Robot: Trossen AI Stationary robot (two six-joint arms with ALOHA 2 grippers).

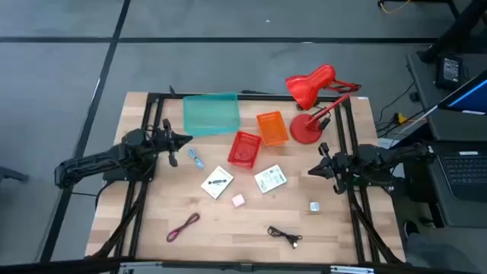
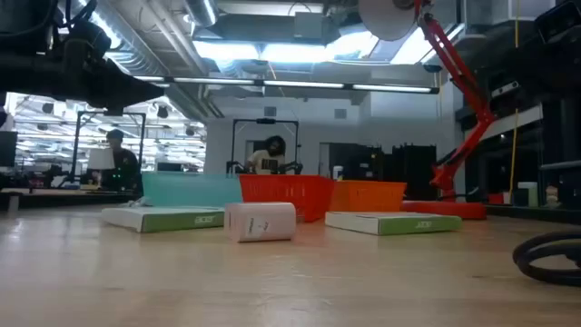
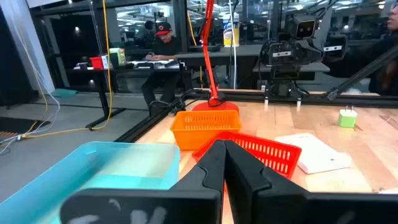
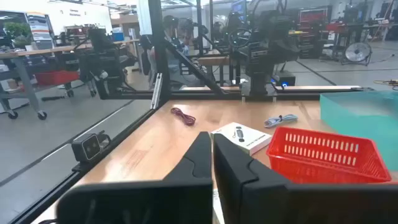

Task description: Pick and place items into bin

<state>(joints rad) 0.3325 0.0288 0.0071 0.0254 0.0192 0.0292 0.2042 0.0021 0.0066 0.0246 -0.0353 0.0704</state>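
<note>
Light wooden table (image 1: 152, 221) framed by black rails. Red desk lamp (image 1: 310, 85) at the far right. Translucent teal plastic bin (image 1: 211, 113) at far centre; to its right an orange mesh basket (image 1: 272, 128) and, nearer, a red mesh basket (image 1: 244, 148). Left gripper (image 1: 188, 140) at the left edge, fingers pressed together; right gripper (image 1: 310, 170) at the right edge, fingers likewise closed. Two white printed packets (image 1: 218, 183) (image 1: 270, 179) lie mid-table. Blue-grey cable (image 1: 197, 158) just beside the left gripper. Maroon cable (image 1: 183, 226) near left, black cable (image 1: 284, 235) near centre. Pink cube (image 1: 238, 201) between the packets, nearer. Tiny pale cube (image 1: 313, 206) near right.
</note>
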